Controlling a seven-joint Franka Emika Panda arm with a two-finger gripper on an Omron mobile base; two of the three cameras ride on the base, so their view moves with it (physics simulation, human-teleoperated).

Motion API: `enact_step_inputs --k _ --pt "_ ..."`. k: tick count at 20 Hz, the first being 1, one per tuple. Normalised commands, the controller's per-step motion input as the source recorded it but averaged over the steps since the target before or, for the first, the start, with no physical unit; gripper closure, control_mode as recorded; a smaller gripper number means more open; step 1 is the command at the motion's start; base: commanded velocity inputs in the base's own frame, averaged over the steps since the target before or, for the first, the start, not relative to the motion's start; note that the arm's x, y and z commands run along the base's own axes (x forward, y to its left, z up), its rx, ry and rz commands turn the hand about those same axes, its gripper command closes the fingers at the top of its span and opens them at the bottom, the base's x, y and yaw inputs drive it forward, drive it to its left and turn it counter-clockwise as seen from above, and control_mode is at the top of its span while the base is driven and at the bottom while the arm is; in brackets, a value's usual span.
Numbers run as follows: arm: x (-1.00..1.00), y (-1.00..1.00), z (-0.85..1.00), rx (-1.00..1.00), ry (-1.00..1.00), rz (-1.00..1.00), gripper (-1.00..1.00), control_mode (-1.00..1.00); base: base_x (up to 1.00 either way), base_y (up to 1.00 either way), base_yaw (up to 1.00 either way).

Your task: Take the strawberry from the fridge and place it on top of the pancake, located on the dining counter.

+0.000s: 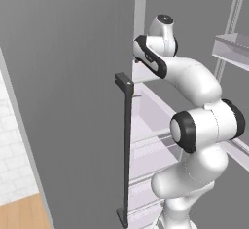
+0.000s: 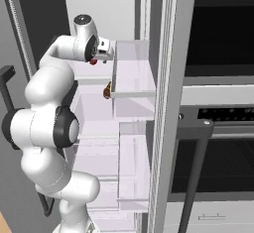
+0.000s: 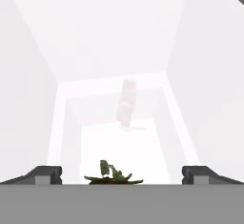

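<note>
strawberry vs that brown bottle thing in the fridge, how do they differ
The strawberry is red, tiny and roundish; the bottle is brown-orange and taller. The strawberry sits right under the open gripper, on a higher shelf; the bottle stands lower, apart from the gripper, partly hidden by the door shelf. Both are inside the open fridge.

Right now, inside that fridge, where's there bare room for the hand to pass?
The white shelf lies bare between the side walls; the pale bottle seen through it stands lower. It is crowded only near the open gripper, where the strawberry sits between the fingertips.
</note>
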Motion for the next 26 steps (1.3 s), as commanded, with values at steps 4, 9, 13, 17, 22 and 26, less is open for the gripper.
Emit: enact_step_inputs --k 4,9,13,17,22,26 --pt "0.0 0.0 0.12 0.0 0.0 -0.02 -1.0 -1.0 0.0 0.0 0.0" --pt "0.0 0.0 0.05 0.0 0.0 -0.02 -1.0 -1.0 0.0 0.0 0.0" --pt "-0.02 0.0 -0.17 0.0 0.04 0.0 -1.0 -1.0 0.0 0.0 0.0" --pt "-0.05 0.0 -0.19 0.0 0.04 0.0 -1.0 -1.0 0.0 0.0 0.0" --pt "0.0 0.0 -0.18 0.0 0.03 0.0 -1.0 -1.0 0.0 0.0 0.0" --pt "-0.09 0.0 -0.25 0.0 0.0 0.0 1.0 -1.0 0.0 0.0 0.0"
